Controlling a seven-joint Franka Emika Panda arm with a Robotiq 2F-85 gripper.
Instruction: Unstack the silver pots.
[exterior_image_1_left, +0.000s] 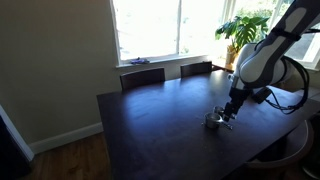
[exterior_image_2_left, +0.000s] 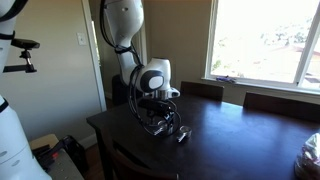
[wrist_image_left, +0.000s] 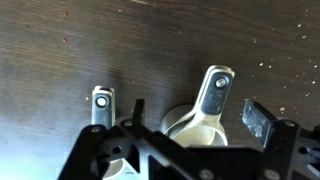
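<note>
Currently the gripper (wrist_image_left: 198, 118) is spread wide, its jaws above a shiny round silver pot, clear of the pot's flat, holed handle. A second silver pot (wrist_image_left: 101, 104) sits just beside it, and both rest on the dark wood-grain table (wrist_image_left: 60, 50).

1. From the wrist view, the gripper (wrist_image_left: 197, 120) covers most of the pots (wrist_image_left: 188, 127); only 2 handles (wrist_image_left: 215, 90) show clear, and the bowls run off the bottom edge.
2. In an exterior view the pots are small and shiny; I can count two of them, near each other.
3. In an exterior view the arm (exterior_image_1_left: 262, 60) is cut by the top and right edges.
</note>
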